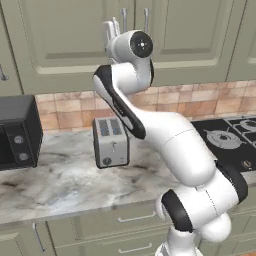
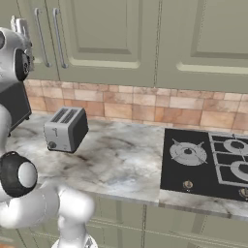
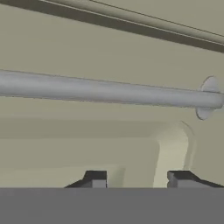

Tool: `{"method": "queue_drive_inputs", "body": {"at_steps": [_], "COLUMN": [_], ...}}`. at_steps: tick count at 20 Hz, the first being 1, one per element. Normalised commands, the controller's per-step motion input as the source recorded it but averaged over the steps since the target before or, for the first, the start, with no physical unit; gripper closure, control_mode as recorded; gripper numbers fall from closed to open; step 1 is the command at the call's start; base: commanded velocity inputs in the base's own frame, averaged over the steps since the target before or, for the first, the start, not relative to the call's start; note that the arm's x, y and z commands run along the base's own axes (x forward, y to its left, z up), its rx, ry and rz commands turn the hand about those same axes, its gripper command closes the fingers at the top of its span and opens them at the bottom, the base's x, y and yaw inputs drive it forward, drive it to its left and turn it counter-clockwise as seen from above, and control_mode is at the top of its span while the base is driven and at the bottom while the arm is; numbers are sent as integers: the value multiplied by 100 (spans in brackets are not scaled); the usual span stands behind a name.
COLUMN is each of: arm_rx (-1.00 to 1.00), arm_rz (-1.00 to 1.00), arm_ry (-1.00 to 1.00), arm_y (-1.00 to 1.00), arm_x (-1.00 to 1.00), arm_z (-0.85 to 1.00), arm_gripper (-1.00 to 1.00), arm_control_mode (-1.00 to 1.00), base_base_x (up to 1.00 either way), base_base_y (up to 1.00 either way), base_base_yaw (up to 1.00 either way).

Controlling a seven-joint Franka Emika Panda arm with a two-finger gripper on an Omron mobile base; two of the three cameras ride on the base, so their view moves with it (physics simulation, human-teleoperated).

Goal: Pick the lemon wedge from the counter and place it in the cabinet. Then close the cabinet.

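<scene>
The cabinet [image 1: 65, 40] spans the top of both base views, its olive panelled doors shut, with long vertical bar handles [image 2: 41, 36] near the door seams. Below it runs a tan tiled wall [image 2: 145, 106], and under that the marbled grey-white counter [image 1: 55, 180], with green drawers [image 1: 125, 227] beneath its edge. In the left base view a black microwave [image 1: 17, 132] stands at 9 o'clock on the counter, and a black stovetop [image 2: 208, 162] lies at 3 o'clock. A silver toaster [image 1: 111, 142] stands upright between them, near the wall, well apart from both.

The white arm reaches up to the cabinet doors; the pincer [image 1: 112, 30] is at 12 o'clock in the left base view, just beside the pair of handles. In the hand view a metal bar handle [image 3: 109, 92] crosses the picture close ahead, above the two dark fingertips [image 3: 94, 178]. The pincer [image 3: 136, 179] is spread, with nothing between the tips.

The lemon wedge cannot be made out on the counter or elsewhere
</scene>
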Motion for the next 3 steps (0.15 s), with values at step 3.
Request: {"method": "queue_drive_inputs", "body": {"at_steps": [3], "arm_rx": [0], "arm_rz": [32], "arm_ry": [-22], "arm_y": [2], "arm_x": [-73], "arm_z": [-91], "arm_gripper": [-100], "arm_control_mode": [-100], "base_base_x": [0], "base_base_y": [0], "base_base_yaw": [0]}}
